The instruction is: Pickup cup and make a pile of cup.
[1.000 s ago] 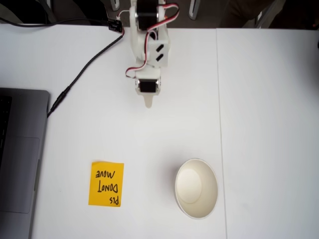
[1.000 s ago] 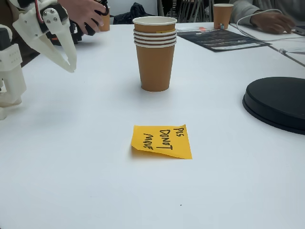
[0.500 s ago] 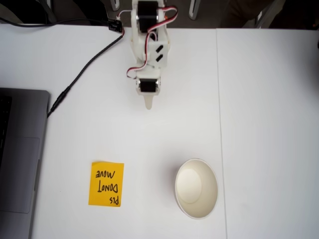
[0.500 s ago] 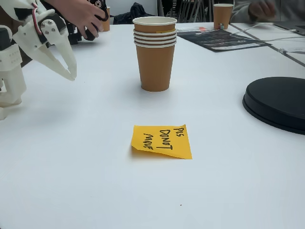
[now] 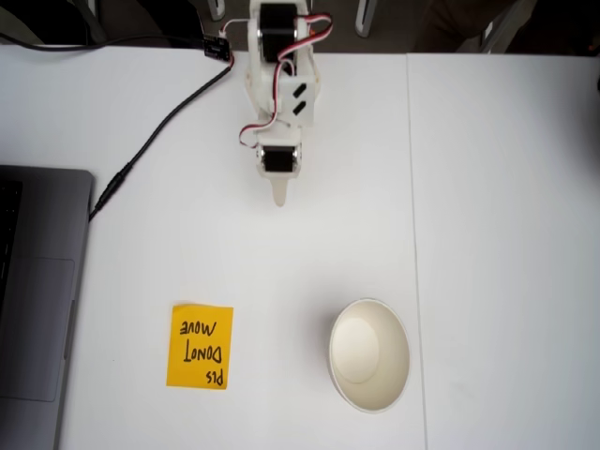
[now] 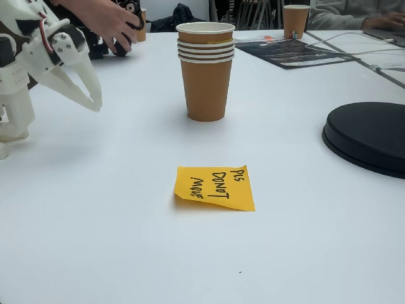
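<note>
The jaws of the gripper [image 6: 95,101] stand closed or very nearly so, the two white fingers running down together to one point, and they hold nothing. In the side-on fixed view the gripper hangs above the table [image 6: 126,253] at the left edge of the frame, tilted down and to the right; in the fixed view from above its tip [image 5: 278,195] sits in the upper middle, just below the white arm [image 5: 278,84]. The pile of cups [image 6: 205,69] stands upright in the upper middle of the side-on view, well apart from the gripper, brown outside with several rolled rims stacked one above another; from above it reads as a single white-lined cup [image 5: 369,354] in the lower middle. An orange note [image 6: 215,187] lies flat near the cups, apart from them. A grey laptop [image 5: 37,300] fills the lower left from above, and a black disc [image 6: 370,136] sits at the right in the side-on view. No loose cup stands near the pile, so the stacking looks finished though the arm is still sinking slowly; any further pick would call for opening the jaws first.
</note>
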